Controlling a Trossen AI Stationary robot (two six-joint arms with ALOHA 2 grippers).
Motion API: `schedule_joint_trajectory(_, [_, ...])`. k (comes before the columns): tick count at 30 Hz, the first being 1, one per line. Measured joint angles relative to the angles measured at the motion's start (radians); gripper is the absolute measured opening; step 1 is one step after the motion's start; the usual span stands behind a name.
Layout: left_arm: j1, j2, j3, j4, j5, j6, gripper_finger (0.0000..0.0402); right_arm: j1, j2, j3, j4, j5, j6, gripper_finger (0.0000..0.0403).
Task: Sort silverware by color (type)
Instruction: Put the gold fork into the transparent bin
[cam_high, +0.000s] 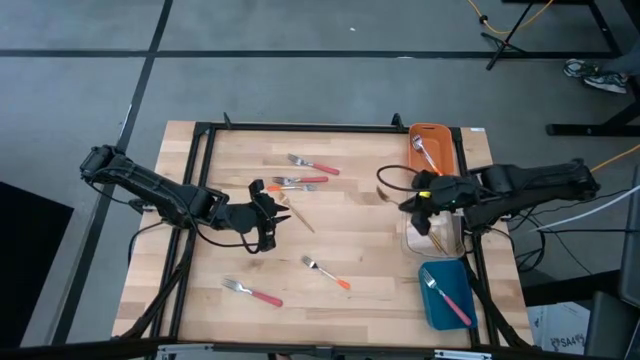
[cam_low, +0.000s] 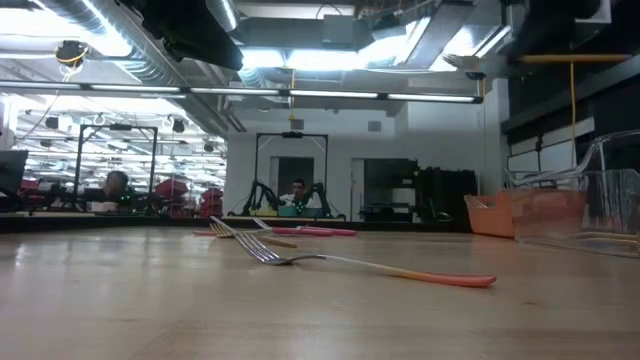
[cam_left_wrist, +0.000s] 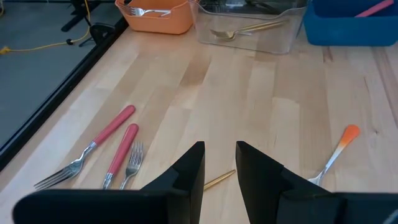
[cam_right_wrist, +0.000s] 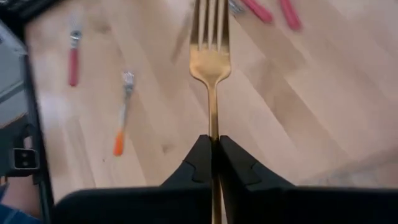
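I've got the right gripper (cam_right_wrist: 212, 155) pinched tight on the gold fork (cam_right_wrist: 211, 59), tines out ahead, near the clear bin (cam_high: 447, 238), so dropping it there comes next; left gripper (cam_left_wrist: 219, 163) hangs open over another gold piece (cam_left_wrist: 219, 180).

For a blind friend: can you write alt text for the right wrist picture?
The right gripper pinches a gold fork by its handle, tines pointing away, above a wooden table. On the table lie an orange-handled fork and pink-handled forks.
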Motion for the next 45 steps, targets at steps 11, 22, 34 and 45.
schedule_joint_trajectory(11, [0.0,0.0,0.0,0.0,0.0,0.0,0.0085,0.0,-0.032,0.0,-0.341,0.086,0.207,0.0001])
schedule_joint_trajectory(22, [0.0,0.0,0.0,0.0,0.0,0.0,0.0085,0.0,-0.053,-0.088,-0.405,0.12,0.326,0.0001])
schedule_joint_trajectory(34, [0.0,0.0,0.0,0.0,0.0,0.0,0.0085,0.0,-0.055,-0.259,-0.365,0.119,0.417,0.0001])
schedule_joint_trajectory(45, [0.0,0.0,0.0,0.0,0.0,0.0,0.0085,0.0,-0.05,-0.406,-0.194,0.123,0.411,0.0001])
